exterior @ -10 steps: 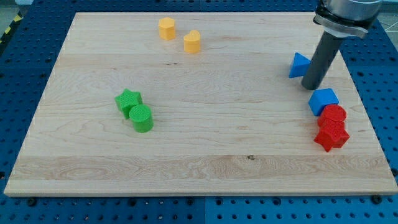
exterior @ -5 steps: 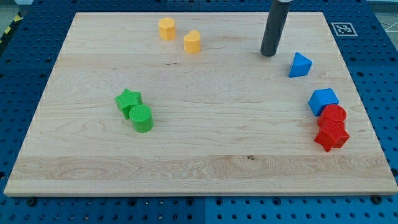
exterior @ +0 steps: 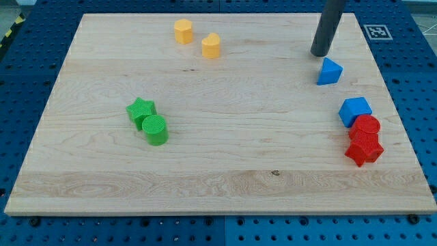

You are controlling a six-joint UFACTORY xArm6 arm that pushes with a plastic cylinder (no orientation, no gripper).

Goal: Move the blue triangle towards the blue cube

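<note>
Though maybe touching, blue triangle (exterior: 330,72) beside my tip (exterior: 318,54).

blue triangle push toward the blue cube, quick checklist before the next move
1. My tip sits just beside the blue triangle, on the far side from the blue cube: ok.
2. Tip touching the triangle: cannot tell.
3. Path from triangle to cube free of blocks: ok.
4. Red blocks right against the cube, may get shoved: not ok.
5. Triangle clear of the board edge: ok.
</note>
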